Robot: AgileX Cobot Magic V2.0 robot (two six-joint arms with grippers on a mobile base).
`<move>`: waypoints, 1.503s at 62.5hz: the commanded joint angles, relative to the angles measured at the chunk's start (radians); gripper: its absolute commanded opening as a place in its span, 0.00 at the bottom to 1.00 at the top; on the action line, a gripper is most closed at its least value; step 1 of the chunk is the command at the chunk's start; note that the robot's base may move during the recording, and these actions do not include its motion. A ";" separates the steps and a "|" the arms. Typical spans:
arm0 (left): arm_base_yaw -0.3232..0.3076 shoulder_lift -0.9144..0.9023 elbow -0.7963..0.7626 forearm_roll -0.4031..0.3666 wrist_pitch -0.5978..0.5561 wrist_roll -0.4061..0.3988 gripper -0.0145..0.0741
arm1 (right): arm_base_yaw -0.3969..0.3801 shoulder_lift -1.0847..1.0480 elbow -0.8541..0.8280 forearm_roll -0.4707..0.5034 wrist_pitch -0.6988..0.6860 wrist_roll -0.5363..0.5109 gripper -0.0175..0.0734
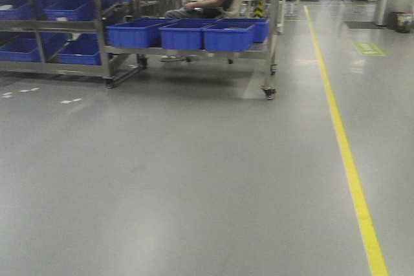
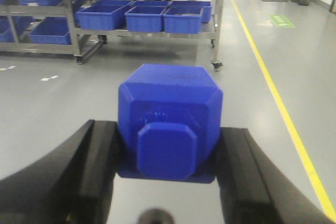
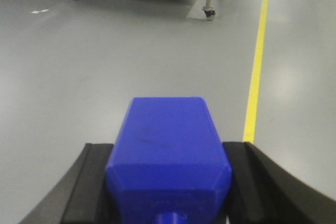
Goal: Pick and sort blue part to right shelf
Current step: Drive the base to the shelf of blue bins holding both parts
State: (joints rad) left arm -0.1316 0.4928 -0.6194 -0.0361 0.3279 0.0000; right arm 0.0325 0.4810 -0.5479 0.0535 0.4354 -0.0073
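Observation:
My left gripper (image 2: 168,150) is shut on a blue part (image 2: 169,111), a chunky block with bevelled edges and a square boss facing the camera; black fingers (image 2: 97,161) press both its sides. My right gripper (image 3: 169,182) is shut on a second blue part (image 3: 168,145), a long bevelled block, held above the grey floor. Neither gripper shows in the front view. A metal shelf rack (image 1: 270,30) with blue bins (image 1: 229,35) stands ahead; it also shows in the left wrist view (image 2: 218,19).
A second rack of blue bins (image 1: 45,30) stands at the far left. A seated person (image 1: 204,6) is behind the rack. A yellow floor line (image 1: 346,153) runs along the right. The rack's caster (image 1: 268,93) sits on the grey floor.

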 commanded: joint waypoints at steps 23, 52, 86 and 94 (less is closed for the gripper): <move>0.000 0.002 -0.029 -0.003 -0.088 0.000 0.48 | -0.004 0.002 -0.028 0.003 -0.090 -0.008 0.61; 0.000 0.002 -0.029 -0.003 -0.088 0.000 0.48 | -0.004 0.002 -0.028 0.003 -0.090 -0.008 0.61; 0.000 0.002 -0.029 -0.003 -0.088 0.000 0.48 | -0.004 0.002 -0.028 0.003 -0.090 -0.008 0.61; 0.000 0.004 -0.029 -0.003 -0.088 0.000 0.48 | -0.004 0.002 -0.028 0.003 -0.090 -0.008 0.61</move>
State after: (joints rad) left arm -0.1316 0.4928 -0.6194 -0.0361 0.3279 0.0000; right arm 0.0325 0.4796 -0.5479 0.0535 0.4354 -0.0073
